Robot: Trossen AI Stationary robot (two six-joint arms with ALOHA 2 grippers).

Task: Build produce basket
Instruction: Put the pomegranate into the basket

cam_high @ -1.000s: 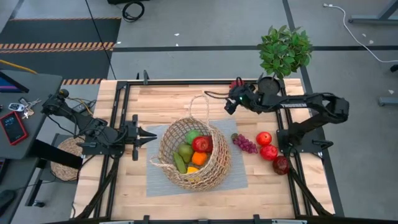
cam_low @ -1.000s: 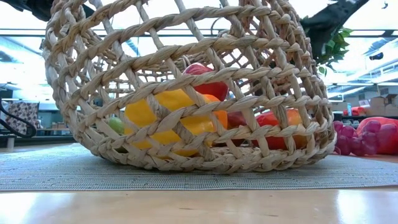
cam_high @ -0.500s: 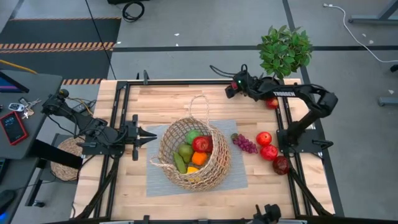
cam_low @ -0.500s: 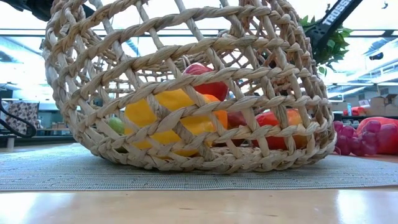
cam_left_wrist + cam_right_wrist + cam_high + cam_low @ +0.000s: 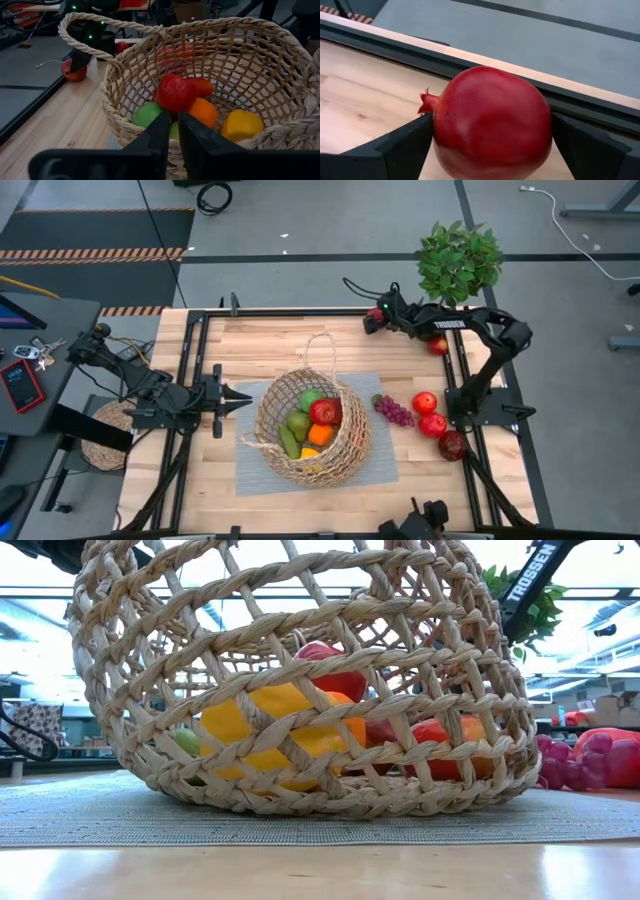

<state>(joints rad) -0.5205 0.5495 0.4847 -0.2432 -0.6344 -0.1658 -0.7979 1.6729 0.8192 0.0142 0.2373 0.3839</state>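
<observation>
- High view first: the basket sits tipped on the grey mat at mid-table, mouth up toward the camera, so whatever an arm brings can be dropped straight in.
- Several pieces of produce are already inside it: a red one, green ones, an orange one and a yellow pepper, piled toward the low side, I'd guess because the basket leans.
- The grapes and three red fruits lie on the bare wood just to the right of the basket, within the right arm's reach and not yet loaded.
- The right gripper is out at the far edge of the table, near the potted plant. Its fingers are spread wide on either side of a pomegranate, which fills the gap between them. It looks lined up for a grab.
- That fruit is close to the table's rim, so a clumsy squeeze could roll it off.
- The left gripper waits to the left of the basket, its fingers slightly apart with nothing between them, pointing at the rim, probably staying clear while the right arm works.
- One more red fruit lies by the right rail, near the plant.
</observation>
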